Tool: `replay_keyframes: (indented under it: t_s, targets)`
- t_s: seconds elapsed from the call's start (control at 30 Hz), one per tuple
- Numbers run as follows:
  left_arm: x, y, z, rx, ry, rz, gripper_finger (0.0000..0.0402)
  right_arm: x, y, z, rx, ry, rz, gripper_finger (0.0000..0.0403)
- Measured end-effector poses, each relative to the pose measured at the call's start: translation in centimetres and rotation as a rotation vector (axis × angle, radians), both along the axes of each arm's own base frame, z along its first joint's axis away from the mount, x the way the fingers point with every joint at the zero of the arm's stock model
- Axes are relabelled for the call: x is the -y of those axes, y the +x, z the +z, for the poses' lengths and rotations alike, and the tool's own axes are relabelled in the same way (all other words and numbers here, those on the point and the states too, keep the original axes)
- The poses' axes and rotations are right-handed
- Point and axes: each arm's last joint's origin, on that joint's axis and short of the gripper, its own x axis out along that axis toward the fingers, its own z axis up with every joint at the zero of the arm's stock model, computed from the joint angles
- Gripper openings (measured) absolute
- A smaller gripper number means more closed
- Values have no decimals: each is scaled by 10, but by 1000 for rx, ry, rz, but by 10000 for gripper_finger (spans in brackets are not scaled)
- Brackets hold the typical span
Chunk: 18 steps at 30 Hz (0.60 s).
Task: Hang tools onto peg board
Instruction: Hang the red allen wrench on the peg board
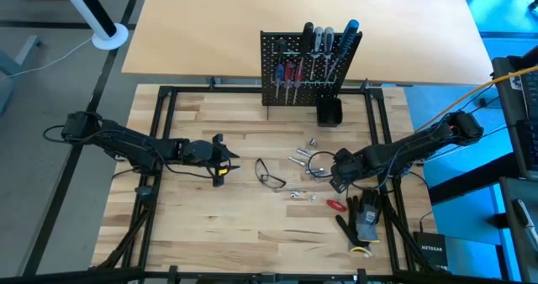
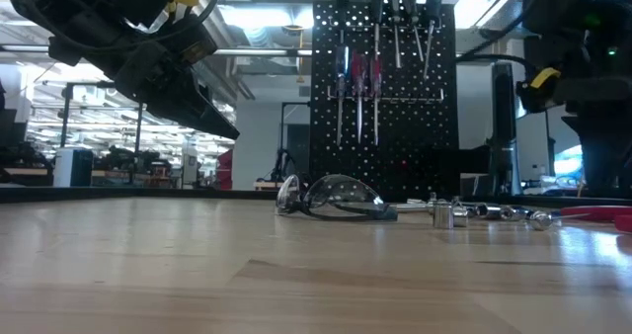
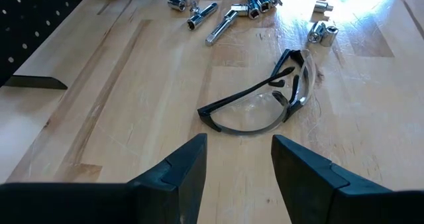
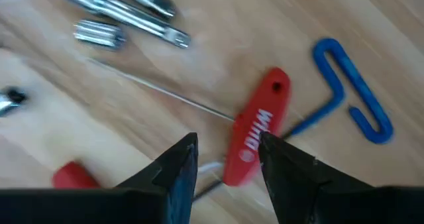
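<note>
The black peg board (image 1: 303, 65) stands upright at the table's far side, and several screwdrivers (image 1: 315, 44) hang on it. My right gripper (image 4: 225, 141) points down, open, over loose tools right of centre. A red T-handle tool (image 4: 258, 128) with a thin shaft (image 4: 159, 91) lies flat on the wood; its handle end reaches in under the gap between the fingers. I see no touch. A blue bent key (image 4: 351, 91) lies beside it. My left gripper (image 3: 238, 144) hangs open left of centre, tilted down toward clear safety glasses (image 3: 265, 101).
Metal sockets and bits (image 1: 304, 160) lie scattered between the glasses and my right gripper (image 1: 338, 176). A small black cup (image 1: 329, 112) stands at the board's foot. Another red handle (image 1: 336, 205) and black gloves (image 1: 363, 221) lie near the right front. Bare wood stretches along the near left.
</note>
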Motion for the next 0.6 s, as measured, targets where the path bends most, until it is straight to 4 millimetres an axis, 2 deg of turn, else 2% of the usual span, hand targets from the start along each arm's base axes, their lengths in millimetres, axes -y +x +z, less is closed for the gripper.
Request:
replay_keyframes:
  t_s: [0.27,0.6]
  targets:
    - [0,0,0,-1,0,0,159,1,-11,-8,-97,32,-31,161]
    - [0,0,0,-2,0,0,159,1,-11,-19,-49,47,-28,161]
